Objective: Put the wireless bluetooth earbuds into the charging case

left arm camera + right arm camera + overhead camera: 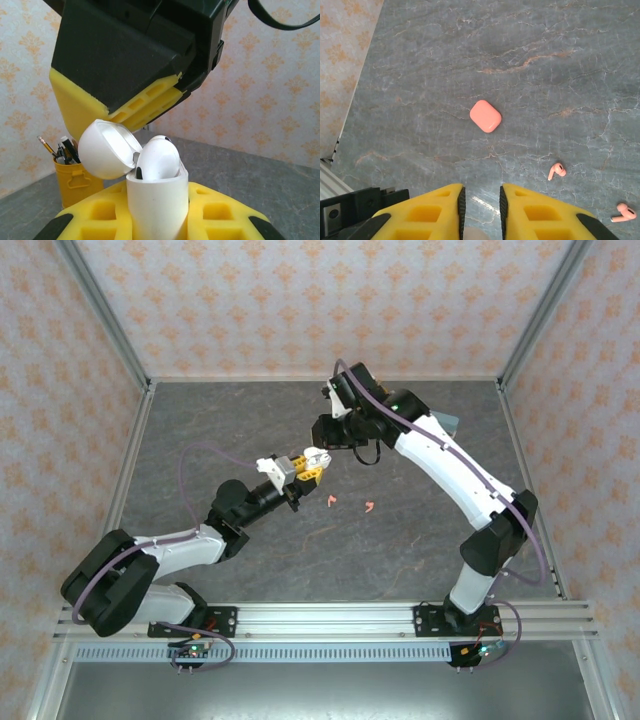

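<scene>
Two pink earbuds (556, 170) on table (470, 50), left pincer (297, 472) gripping open white case (157, 207).

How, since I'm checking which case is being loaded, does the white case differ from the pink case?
The white case stands upright in the left gripper; the pink case lies on the table. The white case's lid is open; the pink case's is shut. A white earbud sits in the white case; pink earbuds lie outside the pink case. Both are smooth and rounded.
</scene>
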You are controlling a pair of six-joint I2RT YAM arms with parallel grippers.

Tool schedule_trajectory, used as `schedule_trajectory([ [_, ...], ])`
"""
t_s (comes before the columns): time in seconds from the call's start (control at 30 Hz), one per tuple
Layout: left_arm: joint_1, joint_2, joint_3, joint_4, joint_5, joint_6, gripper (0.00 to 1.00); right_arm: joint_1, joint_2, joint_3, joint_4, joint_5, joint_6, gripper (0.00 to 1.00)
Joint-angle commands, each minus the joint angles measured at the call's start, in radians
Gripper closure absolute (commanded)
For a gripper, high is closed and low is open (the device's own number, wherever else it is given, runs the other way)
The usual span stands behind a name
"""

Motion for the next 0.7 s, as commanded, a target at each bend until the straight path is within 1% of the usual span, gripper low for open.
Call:
schedule_trajectory([
  [0.0,-0.008,0.006,0.025,0.069,-0.031,-0.006,1.0,0.006,-0.063,-0.049,-0.031,-0.024,-0.014,0.75],
  [0.17,-0.008,0.015,0.031,0.069,-0.044,-0.005,1.0,0.006,-0.139,-0.126,-0.009,-0.039,0.005,0.76],
  [0.4,-0.008,0.01,0.033,0.06,-0.057,-0.005,1.0,0.006,-0.252,-0.243,0.036,-0.055,0.036,0.77],
  [0.47,-0.008,0.007,0.033,0.053,-0.058,-0.003,1.0,0.006,-0.281,-0.267,0.051,-0.025,0.046,0.76],
  [0.53,-0.009,0.004,0.035,0.031,-0.076,-0.004,1.0,0.005,-0.32,-0.294,0.063,0.031,0.065,0.74],
  [0.67,-0.008,0.015,0.058,-0.069,-0.159,-0.038,1.0,-0.005,-0.406,-0.378,0.119,0.156,0.128,0.68],
])
